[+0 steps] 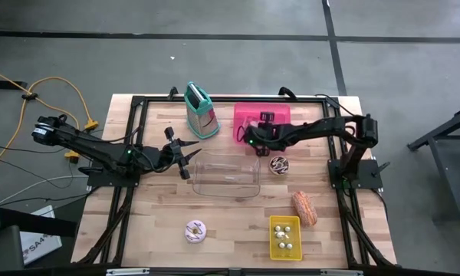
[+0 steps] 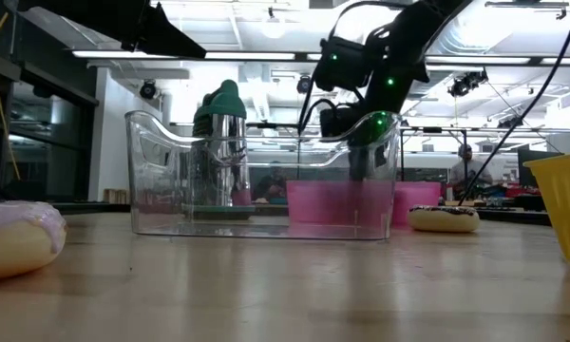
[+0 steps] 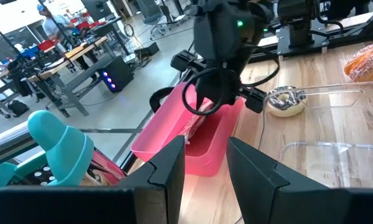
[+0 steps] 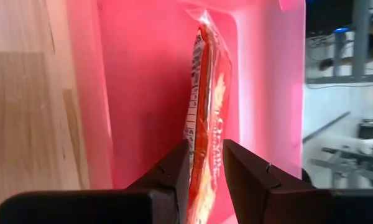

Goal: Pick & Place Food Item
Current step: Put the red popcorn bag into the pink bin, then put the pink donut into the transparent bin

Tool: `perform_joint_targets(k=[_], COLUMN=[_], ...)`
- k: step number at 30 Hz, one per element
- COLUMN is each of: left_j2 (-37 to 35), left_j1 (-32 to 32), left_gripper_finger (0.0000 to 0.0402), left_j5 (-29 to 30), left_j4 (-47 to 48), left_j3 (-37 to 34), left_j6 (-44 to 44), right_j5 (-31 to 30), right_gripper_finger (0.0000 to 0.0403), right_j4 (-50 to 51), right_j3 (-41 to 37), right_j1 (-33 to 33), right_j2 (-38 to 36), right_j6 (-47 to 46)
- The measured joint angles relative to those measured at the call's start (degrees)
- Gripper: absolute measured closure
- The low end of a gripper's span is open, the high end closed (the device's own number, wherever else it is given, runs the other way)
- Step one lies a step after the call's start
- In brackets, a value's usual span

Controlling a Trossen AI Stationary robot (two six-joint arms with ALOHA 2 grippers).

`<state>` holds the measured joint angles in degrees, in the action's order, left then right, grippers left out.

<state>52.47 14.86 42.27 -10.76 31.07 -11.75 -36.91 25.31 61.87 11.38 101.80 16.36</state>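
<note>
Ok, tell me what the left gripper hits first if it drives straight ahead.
Likely the pink bin: the left gripper points at its near end, with the right gripper working just above it. Depth is hard to judge.

I see a grater (image 1: 202, 113) with a teal handle standing upright near the far edge of the wooden table (image 1: 230, 222). From the grater, a chocolate donut (image 1: 279, 164) lies toward the right arm's side and a little nearer the front. Farther from the grater the same way lies a bread roll (image 1: 305, 208). Just beside the roll is a yellow tray (image 1: 273, 238) with a few small pale pieces in it; I can't tell what they are. Straight forward of the grater, well apart, sits a pink-iced donut (image 1: 195, 231). Off the table, on the floor to the grater's other side, runs a yellow cable (image 1: 69, 96). Beyond the grater, in the room, a person (image 3: 50, 22) stands among benches.
</note>
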Motion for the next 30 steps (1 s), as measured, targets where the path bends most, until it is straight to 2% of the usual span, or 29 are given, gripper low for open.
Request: perform_joint_targets(k=[2, 10, 30], left_j2=[0.0, 0.0, 0.0], left_j1=[0.0, 0.0, 0.0], left_gripper_finger=[0.0288, 0.0288, 0.0288], left_j5=[0.0, 0.0, 0.0], left_j4=[0.0, 0.0, 0.0], left_j3=[0.0, 0.0, 0.0], left_j6=[0.0, 0.2, 0.6], right_j5=[-1.7, -2.2, -1.8], right_gripper_finger=[0.0317, 0.0317, 0.0317], right_j4=[0.7, 0.6, -0.2], right_j3=[0.0, 0.1, 0.1], right_j1=[-0.9, -3.2, -3.0], right_j2=[-0.1, -3.2, -5.4], right_j6=[0.0, 0.0, -0.7])
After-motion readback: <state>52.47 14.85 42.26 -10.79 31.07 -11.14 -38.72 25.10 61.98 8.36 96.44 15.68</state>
